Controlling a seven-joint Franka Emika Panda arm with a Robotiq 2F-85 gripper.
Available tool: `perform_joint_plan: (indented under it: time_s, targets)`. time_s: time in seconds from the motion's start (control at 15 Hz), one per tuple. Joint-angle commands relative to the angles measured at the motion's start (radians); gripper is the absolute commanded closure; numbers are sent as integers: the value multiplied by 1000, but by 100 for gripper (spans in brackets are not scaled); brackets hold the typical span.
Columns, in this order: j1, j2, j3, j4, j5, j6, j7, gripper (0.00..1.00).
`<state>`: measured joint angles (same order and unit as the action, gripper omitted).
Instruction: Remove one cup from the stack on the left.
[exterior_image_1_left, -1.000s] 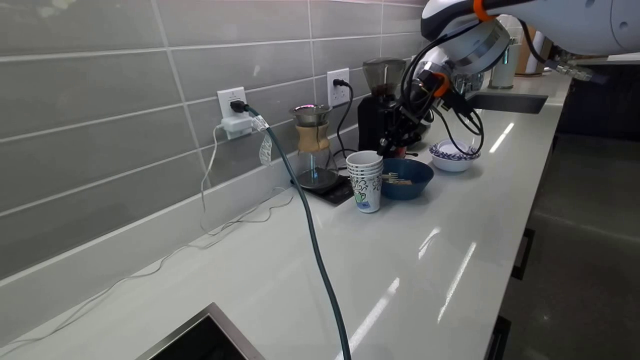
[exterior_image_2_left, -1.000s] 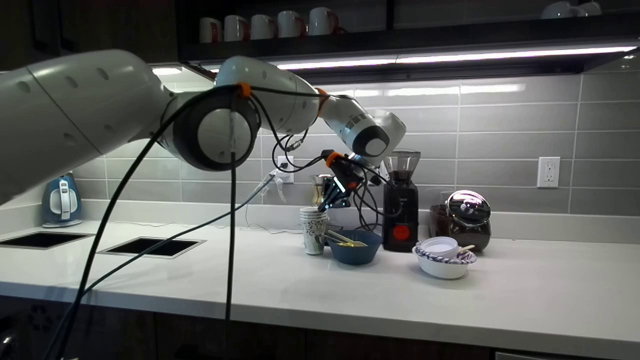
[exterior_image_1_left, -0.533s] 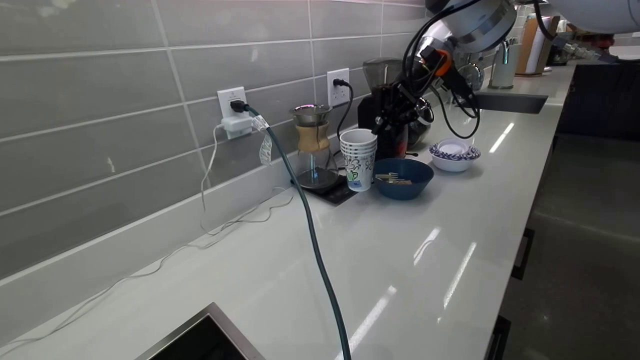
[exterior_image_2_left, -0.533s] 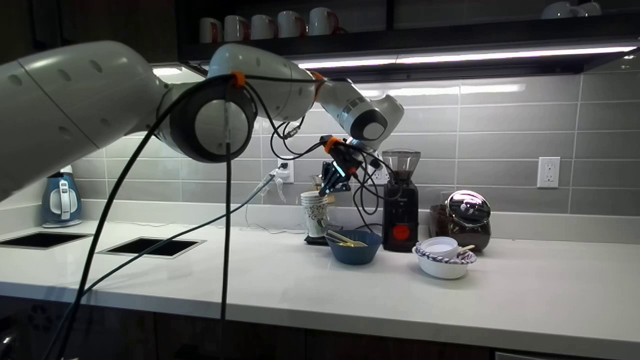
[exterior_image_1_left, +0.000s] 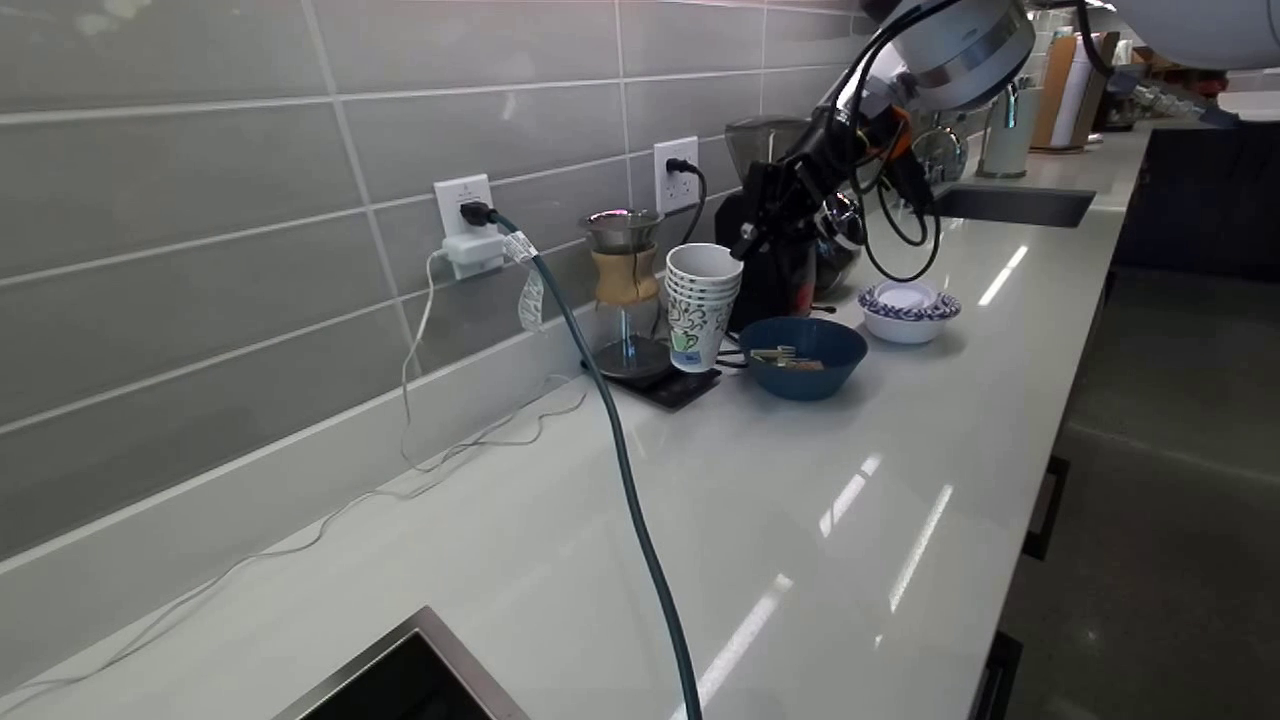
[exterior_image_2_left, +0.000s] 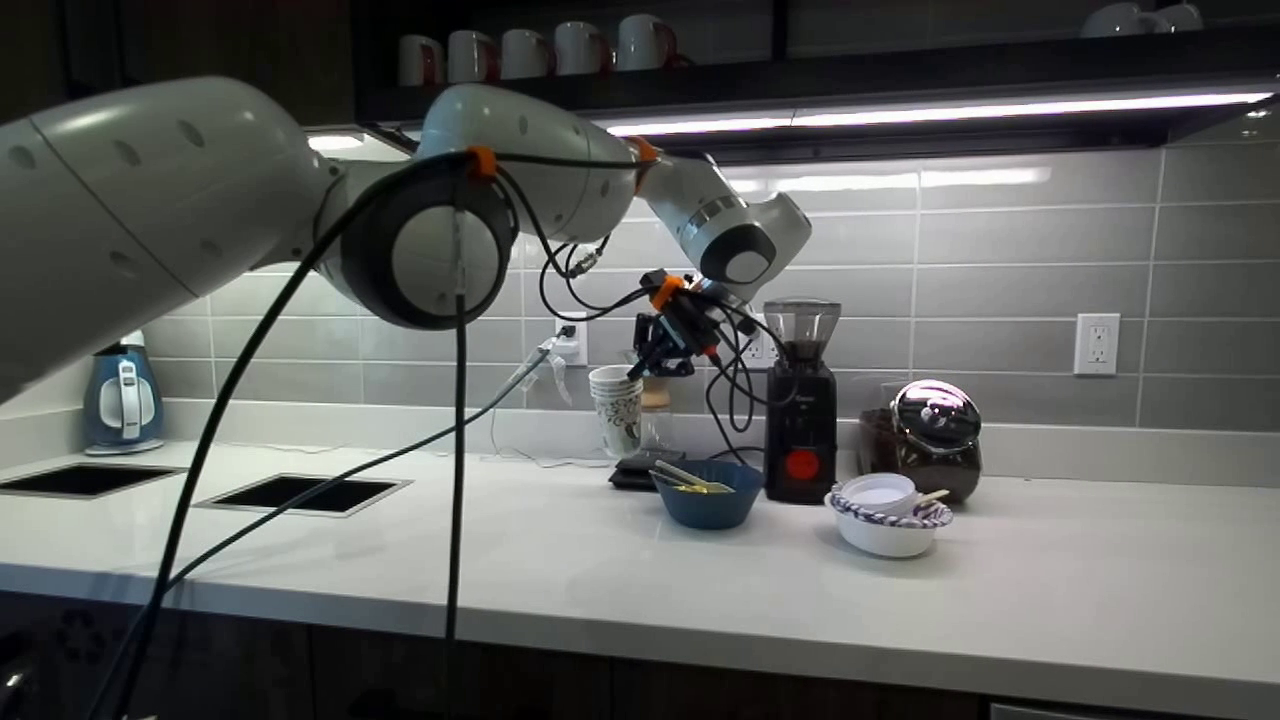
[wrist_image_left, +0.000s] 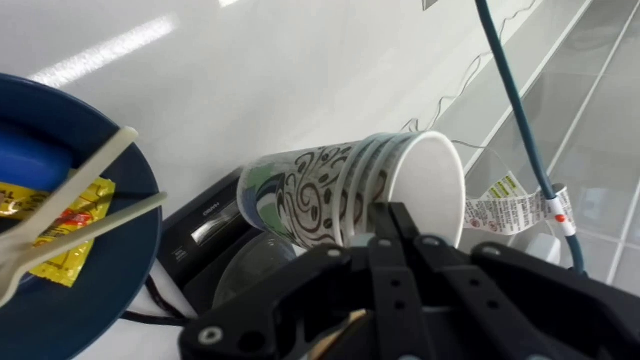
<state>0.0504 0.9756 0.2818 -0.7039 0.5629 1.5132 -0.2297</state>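
A: Starting from L: got eyes on the stack?

B: Yep. Hangs tilted, not vert., L of and below the hand in both exterior views. Looks clear of the bench.

A: State of hand?

B: Clenched on the stack's rim, at its R edge there. In the wrist view, see its long axis running base L to mouth R, w/ the pinch at the mouth end.

A: On just one cup, or several?

B: Can't tell; hidden behind the hand. Prob. gripping the topmost, maybe more.

A: Separated yet?

B: Nope. See the rims nested close, so judge this a lift of the whole nest w/ no cup freed yet.

A: Next, then?

B: Prob. calls for a pull along that long axis, mouth end first, w/ the lower cups held back. Got only one hand avail., so might drag the lot along.

A: Anything farther R?

B: Yes: the black scale, under the stack's base or just behind it, can't say which. Then the blue bowl, lower and R of the stack in both exterior views. Might catch a cup if dropped that way.
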Motion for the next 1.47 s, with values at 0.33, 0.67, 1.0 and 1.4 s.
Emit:
perform_joint_plan:
  time_s: [0.33,0.67,1.0,1.4]
  targets:
    - [-67,7,89,-44,90,-112,-151,99]
    - [-80,14,94,-83,113,-186,-94,99]
    - [-73,31,101,-71,111,-274,-35,99]
    - [-69,4,74,-92,98,-255,99,99]
